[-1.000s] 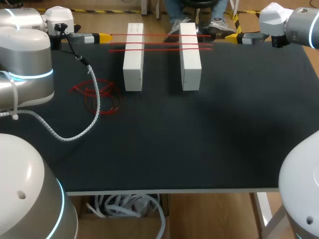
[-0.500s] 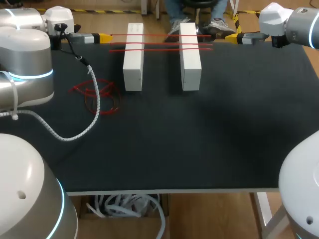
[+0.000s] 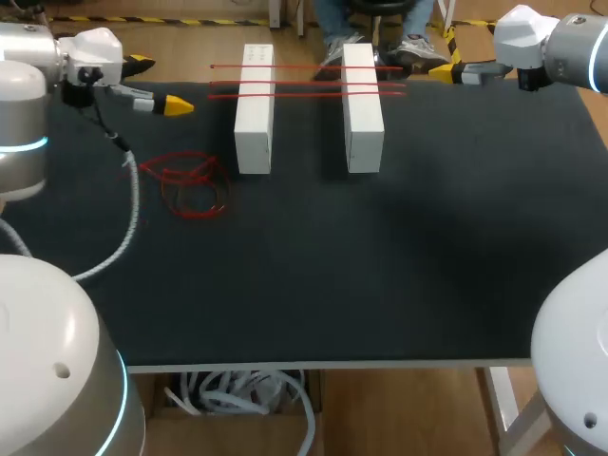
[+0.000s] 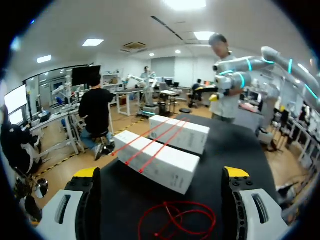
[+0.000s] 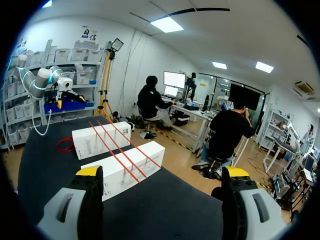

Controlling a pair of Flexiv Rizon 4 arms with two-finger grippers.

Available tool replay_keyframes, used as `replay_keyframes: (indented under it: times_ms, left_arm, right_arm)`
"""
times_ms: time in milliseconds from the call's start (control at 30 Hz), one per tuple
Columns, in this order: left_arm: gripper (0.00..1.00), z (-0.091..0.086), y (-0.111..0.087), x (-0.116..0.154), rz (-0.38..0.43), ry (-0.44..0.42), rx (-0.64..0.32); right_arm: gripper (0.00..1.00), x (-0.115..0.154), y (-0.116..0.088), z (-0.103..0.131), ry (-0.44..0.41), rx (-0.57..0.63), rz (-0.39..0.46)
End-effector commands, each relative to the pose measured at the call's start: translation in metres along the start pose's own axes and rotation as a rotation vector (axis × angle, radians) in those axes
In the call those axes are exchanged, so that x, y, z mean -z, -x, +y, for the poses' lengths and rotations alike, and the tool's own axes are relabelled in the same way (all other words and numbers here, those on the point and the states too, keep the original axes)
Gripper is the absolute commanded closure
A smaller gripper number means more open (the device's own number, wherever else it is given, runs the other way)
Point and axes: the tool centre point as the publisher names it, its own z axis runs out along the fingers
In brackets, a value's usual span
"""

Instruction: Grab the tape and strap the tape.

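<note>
**Head view.** Shows the left gripper (image 3: 160,84) drawn off its earlier post at the left ends of the strands (image 3: 309,83) and swung nearer and leftward. Finds it with fingers spread and empty, over the table (image 3: 380,266) on the far side of the coil (image 3: 185,185). Leaves three red strands lying across both white blocks (image 3: 254,109), free of that arm. Keeps the right gripper (image 3: 439,70) unmoved, just off the strands' right ends. Suggests the laid strands are let go at the left, with a fetch of fresh tape from the coil as the likely step in hand. Reveals only faint dark specks on the block tops, too small to read.

**Left wrist view.** Confirms the left gripper (image 4: 160,175) released, with yellow tips wide apart and nothing held. Places the coil (image 4: 175,220) under and just ahead of it, the blocks (image 4: 175,167) farther ahead, and the strands (image 4: 150,143) straight over both. Catches the right gripper (image 4: 215,97) beyond the far block. Yields no legible print.

**Right wrist view.** Confirms the right gripper (image 5: 162,172) likewise released, tips wide apart and grasping nothing. Places the blocks (image 5: 112,186) ahead, the strands (image 5: 115,153) across them and the coil (image 5: 65,145) beyond. Offers small grey marks on the block sides, too fine to read.
</note>
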Motion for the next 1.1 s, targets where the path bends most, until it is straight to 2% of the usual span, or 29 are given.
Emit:
replay_keyframes:
  times_ms: [33,100,167,200,233,300,333,400,433,467,533,567,600,700,733,767,833,867,933,1100]
  left_arm:
    - [0.0,0.004,0.004,-0.001,0.235,0.011,-0.043]
    - [0.0,0.005,0.002,-0.004,0.222,0.001,-0.047]
    - [0.08,0.005,0.001,-0.007,0.193,0.003,-0.036]
    - [0.07,0.005,0.001,-0.009,0.188,0.0,-0.031]
    - [0.02,0.005,0.0,-0.01,0.195,-0.008,-0.033]
    - [0.43,0.005,-0.001,-0.012,0.186,-0.004,-0.034]
    - [0.43,0.006,-0.001,-0.013,0.185,-0.004,-0.035]
    - [0.25,0.006,-0.002,-0.014,0.184,-0.004,-0.041]
    - [0.53,0.005,-0.003,-0.015,0.186,-0.005,-0.044]
    - [0.59,0.005,-0.003,-0.016,0.179,-0.002,-0.04]
    - [0.55,0.005,-0.003,-0.016,0.177,-0.005,-0.045]
    - [0.59,0.005,-0.003,-0.017,0.161,-0.001,-0.047]
    - [0.59,0.006,-0.003,-0.018,0.155,-0.002,-0.043]
    - [0.44,0.006,-0.002,-0.018,0.153,-0.006,-0.044]
    - [0.66,0.007,-0.003,-0.019,0.164,-0.007,-0.051]
    - [0.75,0.007,-0.003,-0.019,0.161,-0.006,-0.05]
    - [0.71,0.007,-0.003,-0.02,0.163,-0.008,-0.051]
    - [0.78,0.008,-0.004,-0.02,0.159,-0.002,-0.054]
    - [0.68,0.009,-0.004,-0.021,0.164,-0.006,-0.052]
    - [0.63,0.009,-0.005,-0.023,0.17,-0.009,-0.057]
  right_arm:
    - [0.0,-0.001,0.001,0.0,-0.003,0.0,0.005]
    - [0.0,-0.001,0.001,0.0,-0.003,0.0,0.005]
    - [0.0,-0.001,0.001,0.0,-0.003,0.0,0.005]
    - [0.0,-0.001,0.001,0.0,-0.003,0.0,0.005]
    - [0.0,-0.001,0.001,0.0,-0.003,0.0,0.005]
    - [0.0,-0.001,0.001,0.0,-0.003,0.0,0.005]
    - [0.0,-0.001,0.001,0.0,-0.003,0.0,0.005]
    - [0.0,-0.001,0.001,0.0,-0.003,0.0,0.005]
    - [0.0,-0.001,0.001,0.0,-0.003,0.0,0.005]
    - [0.0,-0.001,0.001,0.0,-0.003,0.0,0.005]
    - [0.0,-0.001,0.001,0.0,-0.003,0.0,0.005]
    - [0.0,-0.001,0.001,0.0,-0.003,0.0,0.005]
    - [0.0,-0.001,0.001,0.0,-0.003,0.0,0.005]
    - [0.0,-0.001,0.001,0.0,-0.003,0.0,0.005]
    - [0.0,-0.001,0.001,0.0,-0.003,0.0,0.005]
    - [0.0,-0.001,0.001,0.0,-0.003,0.0,0.005]
    - [0.0,-0.001,0.001,0.0,-0.003,0.0,0.005]
    - [0.0,-0.001,0.001,0.0,-0.003,0.0,0.005]
    - [0.0,-0.001,0.001,0.0,-0.003,0.0,0.005]
    - [0.0,-0.001,0.001,0.0,-0.003,0.0,0.005]
